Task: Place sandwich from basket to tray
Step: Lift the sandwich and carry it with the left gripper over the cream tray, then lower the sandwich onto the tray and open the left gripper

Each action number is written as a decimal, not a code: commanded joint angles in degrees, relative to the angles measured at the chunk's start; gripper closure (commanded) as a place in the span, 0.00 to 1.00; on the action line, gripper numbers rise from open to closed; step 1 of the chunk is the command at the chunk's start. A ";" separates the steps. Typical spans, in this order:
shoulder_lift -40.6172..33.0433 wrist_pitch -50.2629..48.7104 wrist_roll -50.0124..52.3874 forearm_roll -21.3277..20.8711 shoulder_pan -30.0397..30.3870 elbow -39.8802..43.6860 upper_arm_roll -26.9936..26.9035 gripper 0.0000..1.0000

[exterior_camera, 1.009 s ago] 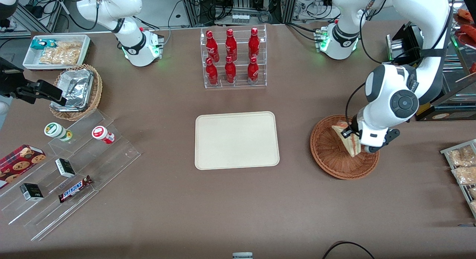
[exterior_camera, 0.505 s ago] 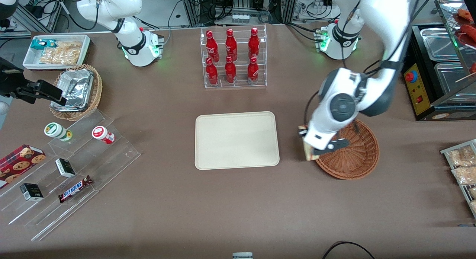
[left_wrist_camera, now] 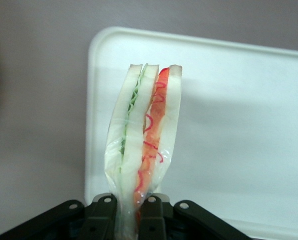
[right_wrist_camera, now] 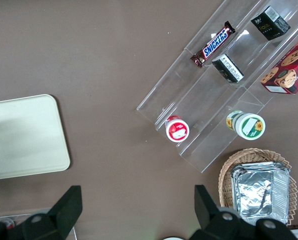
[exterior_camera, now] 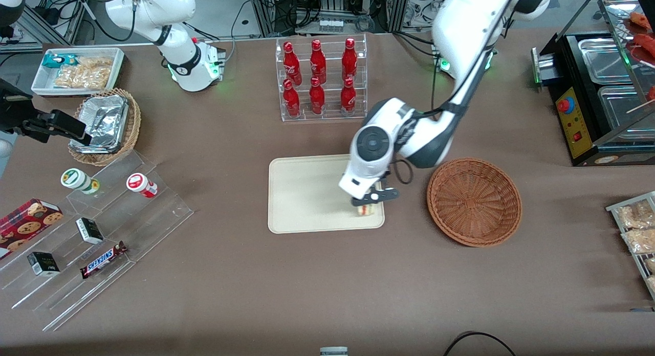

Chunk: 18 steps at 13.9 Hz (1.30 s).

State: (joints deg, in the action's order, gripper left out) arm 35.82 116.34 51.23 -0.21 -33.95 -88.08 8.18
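Cream sandwich (left_wrist_camera: 144, 140) clamped in pincer (left_wrist_camera: 131, 210), above tray (left_wrist_camera: 238, 125) corner

Wrapped sandwich (left_wrist_camera: 145, 135) pinched in gripper (exterior_camera: 369, 202) over cream tray (exterior_camera: 302, 192); wicker basket (exterior_camera: 474, 201) beside.

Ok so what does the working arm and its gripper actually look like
The left arm is glossy white with rounded segments, dark grey bands at the joints and a round grey cap on the wrist. A black cable runs along it. Its gripper, over the tray, has black fingers with small screws.
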 commanded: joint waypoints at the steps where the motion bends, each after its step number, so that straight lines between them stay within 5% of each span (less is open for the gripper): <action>1: 5.73 0.64 4.65 0.21 -3.48 7.56 -0.71 0.98; 9: 12.07 1.26 11.26 0.39 -7.18 12.76 -0.62 0.96; 10: 11.90 2.22 11.43 0.47 -7.10 12.76 -0.62 0.87; 11: 11.73 2.23 11.44 0.56 -7.01 12.76 -0.62 0.37; 12: 11.46 2.23 11.44 0.56 -7.01 12.67 -0.62 0.01; 18: 4.80 -2.50 10.21 -0.58 -6.22 12.41 -1.59 0.00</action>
State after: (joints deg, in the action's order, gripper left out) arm 44.22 117.09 61.49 -0.28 -40.18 -74.73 7.68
